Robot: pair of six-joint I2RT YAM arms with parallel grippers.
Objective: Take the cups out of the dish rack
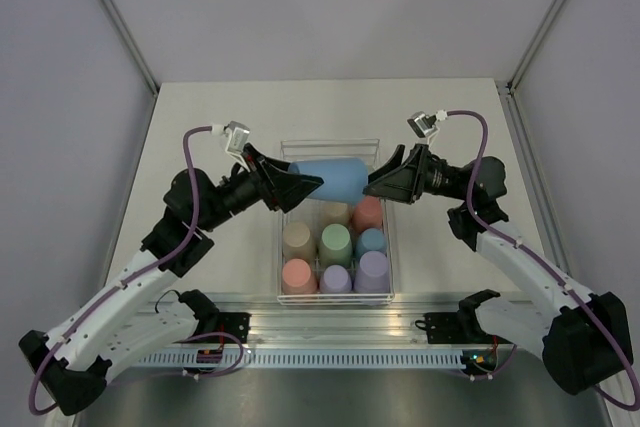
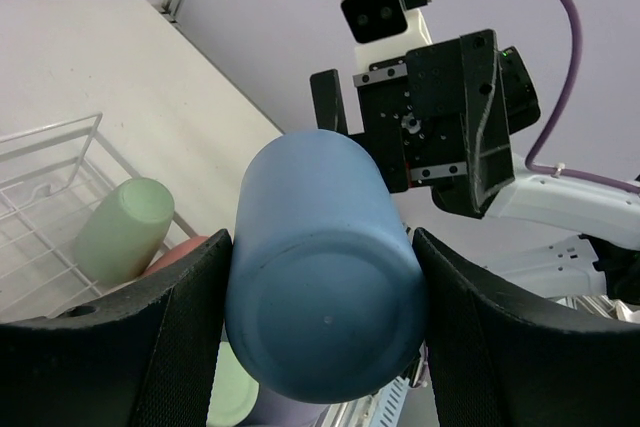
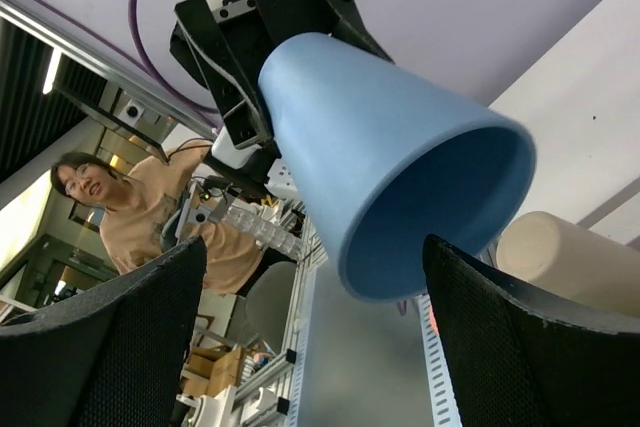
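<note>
Currently, the blue cup point(image 1: 338, 179) lies horizontally in the air at the centre of the top frame, above the far end of the dish rack point(image 1: 281, 257). Its closed base faces frame left and its open mouth faces frame right.

The left pincer point(image 1: 312, 185) is clamped on the base end of this cup. In the left wrist view, both fingers point(image 2: 180, 347) press against its sides.

The right pincer point(image 1: 372, 188) is spread wide, with one finger in front of the open mouth and the other outside the cup. Contact with the cup cannot be confirmed.

Eight cups stand in the rack:
- Lowest row in the frame: salmon cup point(image 1: 299, 274), lavender cup point(image 1: 335, 279), larger lavender cup point(image 1: 372, 269).
- Middle row: beige cup point(image 1: 298, 239), green cup point(image 1: 335, 240), light blue cup point(image 1: 371, 241).
- Upper row, partly under the held cup: pale beige cup point(image 1: 335, 212), pink cup point(image 1: 367, 212).

The rack rests on the white surface point(image 1: 200, 127) at lower centre of the frame, between the two arms.
</note>
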